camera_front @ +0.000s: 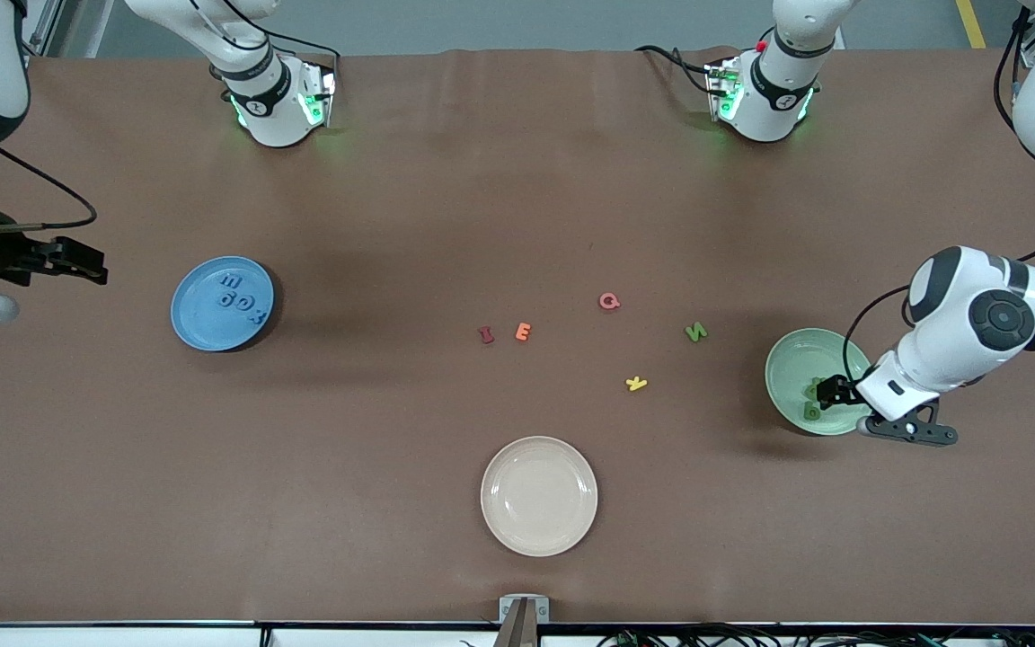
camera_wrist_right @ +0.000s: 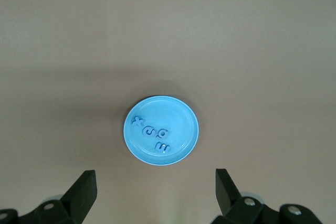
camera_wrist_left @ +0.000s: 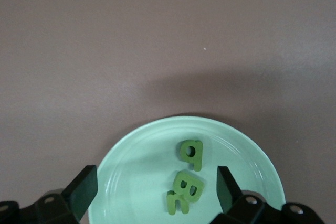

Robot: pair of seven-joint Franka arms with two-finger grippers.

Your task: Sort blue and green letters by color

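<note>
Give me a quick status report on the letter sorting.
Left gripper open, empty, over the green plate holding three green letters. Right gripper open, drawing back from the blue plate. Four blue letters on the blue plate. Green N still on the table, unobstructed.

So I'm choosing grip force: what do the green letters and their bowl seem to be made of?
The green letters look like matte foam: thick, flat-cut, soft-edged, without shine. The green bowl looks like glazed ceramic or hard plastic, smooth with ridged rings and a faint sheen; which one cannot be told. The stray green N looks the same as the others.
</note>
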